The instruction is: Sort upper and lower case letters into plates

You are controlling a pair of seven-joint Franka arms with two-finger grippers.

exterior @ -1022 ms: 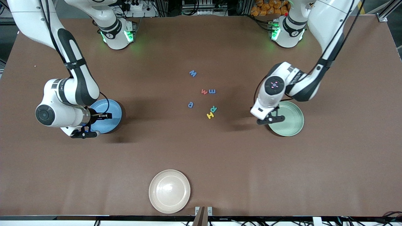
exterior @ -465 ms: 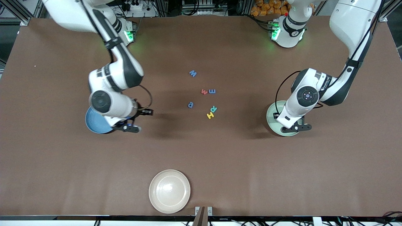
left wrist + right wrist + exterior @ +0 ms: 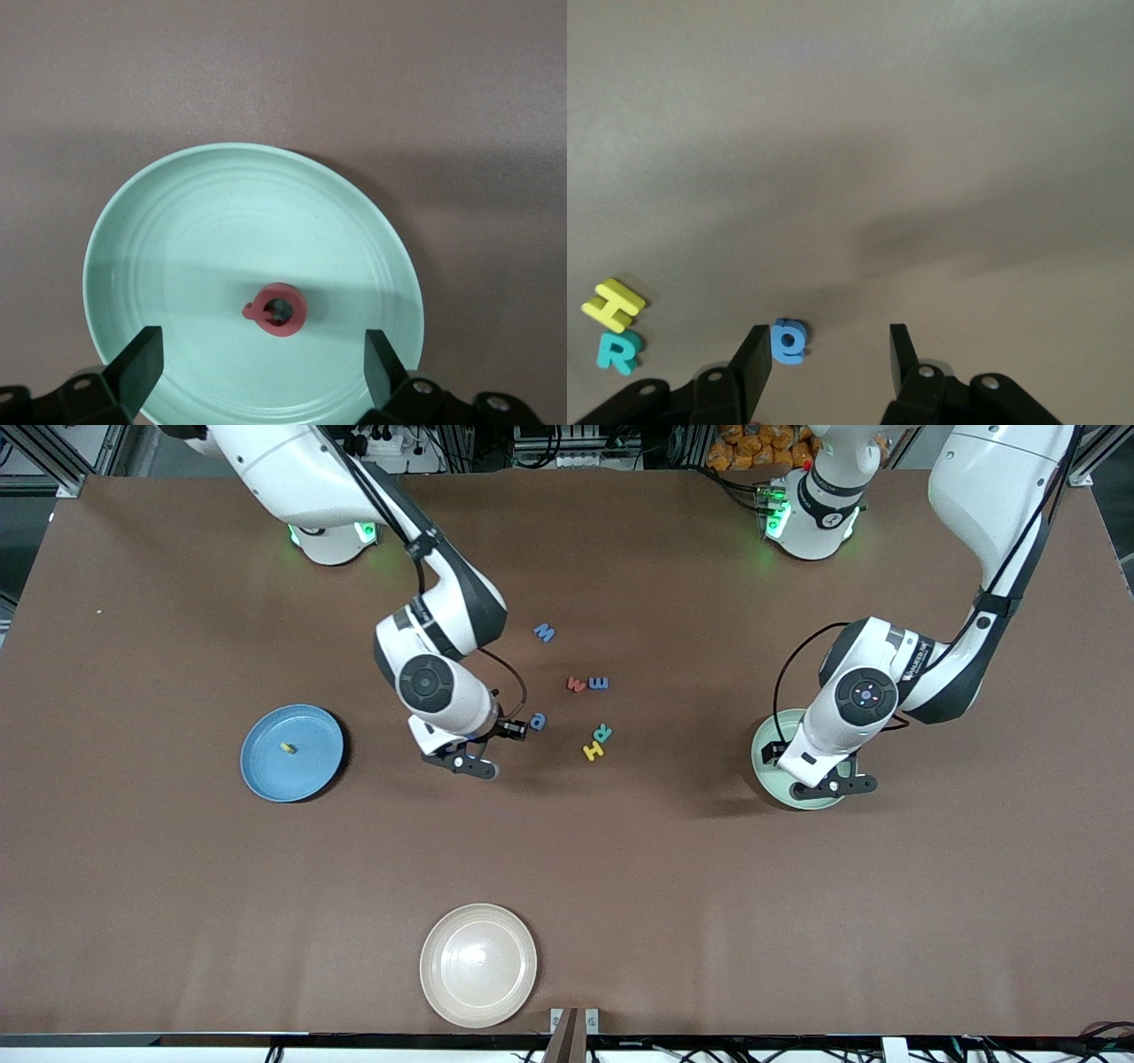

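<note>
Nearest the front cam sits the cream-white plate (image 3: 478, 965), bare. Farther up, the left gripper (image 3: 828, 784) hangs over the mint green plate (image 3: 764, 766) toward the left arm's end of the table; its fingers (image 3: 140, 367) stand wide apart w/ nothing between them, and the red Q (image 3: 277, 310) lies flat in that plate, just under the gap. The blue plate (image 3: 266, 775) sits toward the right arm's end, w/ a small yellow letter (image 3: 286, 747) in it; which letter, can't tell. The right gripper (image 3: 483, 748) hangs over bare table just beside the blue a (image 3: 538, 721); fingers (image 3: 751, 359) part-open, gripping nothing. Beside it, the yellow H (image 3: 593, 751) touches the teal R (image 3: 602, 733). Farther still lie the red w (image 3: 577, 684) and blue m (image 3: 599, 683) side by side, then the blue W (image 3: 544, 632), farthest.
</note>
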